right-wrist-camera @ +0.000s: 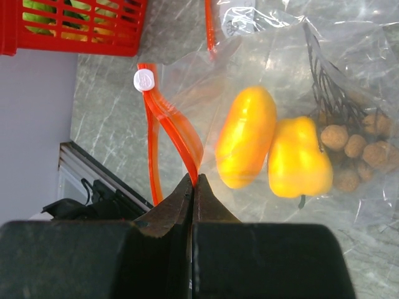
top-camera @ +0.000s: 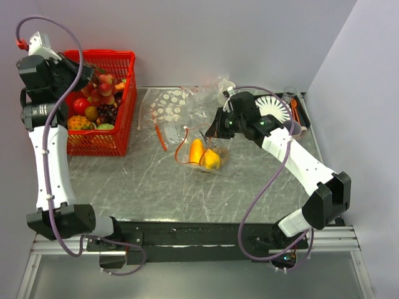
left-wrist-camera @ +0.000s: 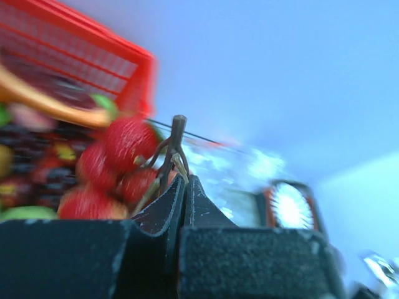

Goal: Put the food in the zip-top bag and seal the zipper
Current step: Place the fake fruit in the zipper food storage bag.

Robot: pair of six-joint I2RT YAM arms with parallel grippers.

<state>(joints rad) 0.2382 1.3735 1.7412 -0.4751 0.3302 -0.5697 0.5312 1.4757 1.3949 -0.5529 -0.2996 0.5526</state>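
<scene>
The zip-top bag lies mid-table, mouth open toward the left. It holds a yellow mango, a yellow pepper and a brown fruit cluster. My right gripper is shut on the orange-red zipper at the bag's mouth, near its white slider. In the right wrist view the strip runs straight into the closed tips of the gripper, and the mango and pepper show through the plastic. My left gripper is over the red basket. In the blurred left wrist view it is shut on the stem of a red fruit bunch.
The red basket at the back left holds several more fruits. A clear bag with white dots lies behind the zip-top bag. A white ribbed round object in a black tray sits at the back right. The grey wall is close behind.
</scene>
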